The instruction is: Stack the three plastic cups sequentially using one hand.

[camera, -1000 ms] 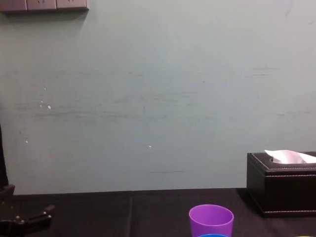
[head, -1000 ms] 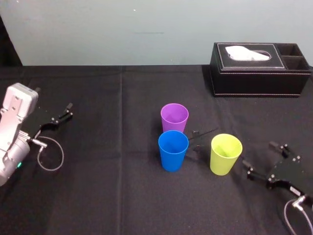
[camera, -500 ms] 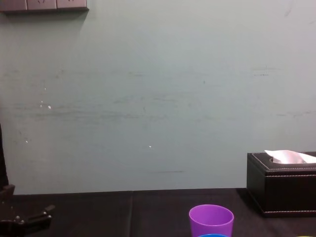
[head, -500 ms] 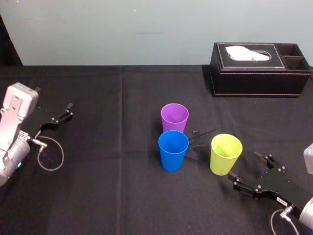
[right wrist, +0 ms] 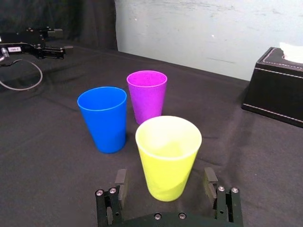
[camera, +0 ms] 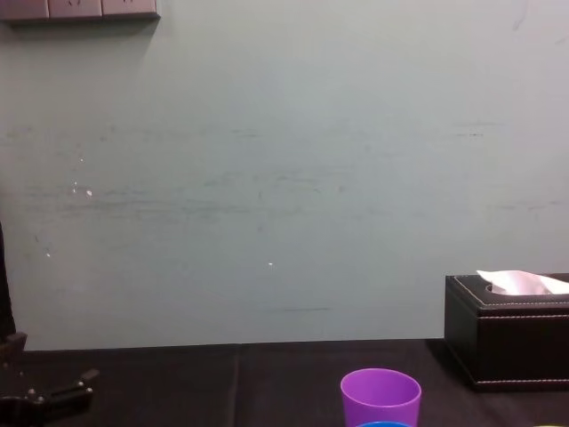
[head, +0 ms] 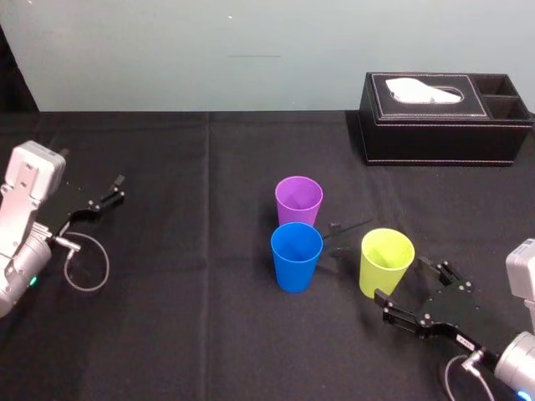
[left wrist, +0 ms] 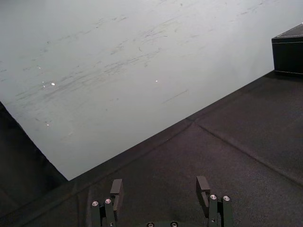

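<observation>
Cups upright, unstacked: purple [head: 298, 199], blue [head: 296, 256], yellow-green [head: 386, 262].

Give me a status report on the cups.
Right gripper open, jaws flanking yellow-green cup. Left gripper parked open, far left. Purple cup, blue cup upright, unstacked. Tissue box well back.

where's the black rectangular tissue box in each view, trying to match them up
Head view: black rectangular tissue box at far right, against the pale wall.
Chest view: right edge, to the right of the purple plastic cup.
Right wrist view: beyond the purple cup, by the wall.
Left wrist view: one corner against the wall.
Shared landmark: that wall behind it.
</observation>
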`<state>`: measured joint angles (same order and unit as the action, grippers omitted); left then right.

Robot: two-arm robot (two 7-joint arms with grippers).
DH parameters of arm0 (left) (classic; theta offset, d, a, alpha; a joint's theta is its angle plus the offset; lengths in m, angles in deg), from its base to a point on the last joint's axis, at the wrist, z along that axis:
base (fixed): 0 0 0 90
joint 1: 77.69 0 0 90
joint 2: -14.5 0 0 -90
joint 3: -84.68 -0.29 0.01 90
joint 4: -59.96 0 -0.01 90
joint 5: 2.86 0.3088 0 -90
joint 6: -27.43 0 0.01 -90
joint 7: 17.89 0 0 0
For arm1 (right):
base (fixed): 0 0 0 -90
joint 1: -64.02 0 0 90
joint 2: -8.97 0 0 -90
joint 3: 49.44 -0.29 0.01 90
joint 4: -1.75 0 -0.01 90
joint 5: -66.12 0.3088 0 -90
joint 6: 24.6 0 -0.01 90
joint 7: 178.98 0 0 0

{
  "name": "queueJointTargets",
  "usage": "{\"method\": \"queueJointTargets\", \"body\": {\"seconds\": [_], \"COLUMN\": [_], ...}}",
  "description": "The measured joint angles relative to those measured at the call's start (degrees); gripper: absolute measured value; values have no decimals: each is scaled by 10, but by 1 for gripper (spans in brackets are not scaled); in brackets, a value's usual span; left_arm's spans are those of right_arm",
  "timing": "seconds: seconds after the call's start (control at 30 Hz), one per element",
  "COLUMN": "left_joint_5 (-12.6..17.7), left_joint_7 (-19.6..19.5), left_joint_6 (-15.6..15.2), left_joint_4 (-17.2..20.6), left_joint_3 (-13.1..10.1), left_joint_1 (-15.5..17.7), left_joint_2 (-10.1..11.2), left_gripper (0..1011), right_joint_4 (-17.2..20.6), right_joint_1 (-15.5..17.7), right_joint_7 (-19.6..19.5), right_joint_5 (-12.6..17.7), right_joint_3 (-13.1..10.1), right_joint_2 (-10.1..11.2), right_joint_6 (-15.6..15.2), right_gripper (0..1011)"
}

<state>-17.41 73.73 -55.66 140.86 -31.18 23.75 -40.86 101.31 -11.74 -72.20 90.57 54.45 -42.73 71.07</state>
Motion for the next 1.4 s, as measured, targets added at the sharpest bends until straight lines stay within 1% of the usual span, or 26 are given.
{"method": "queueJointTargets", "body": {"seconds": [0.2, 0.67, 1.07, 1.4], "left_joint_5": [0, 0, 0, 0], "left_joint_7": [0, 0, 0, 0], "left_joint_6": [0, 0, 0, 0], "left_joint_4": [0, 0, 0, 0], "left_joint_3": [0, 0, 0, 0], "left_joint_1": [0, 0, 0, 0], "left_joint_2": [0, 0, 0, 0], "left_gripper": [1011, 1011, 1011, 1011], "right_joint_4": [-2, -10, -27, -37], "right_joint_1": [-1, -4, -21, -35], "right_joint_7": [3, 5, 26, 36], "right_joint_5": [-8, -20, -25, -39], "right_joint_3": [-1, -13, -18, -21], "right_joint_2": [-11, -38, -60, -76], "right_joint_6": [1, -8, -17, -24], "right_gripper": [1003, 1003, 1003, 1003]}}
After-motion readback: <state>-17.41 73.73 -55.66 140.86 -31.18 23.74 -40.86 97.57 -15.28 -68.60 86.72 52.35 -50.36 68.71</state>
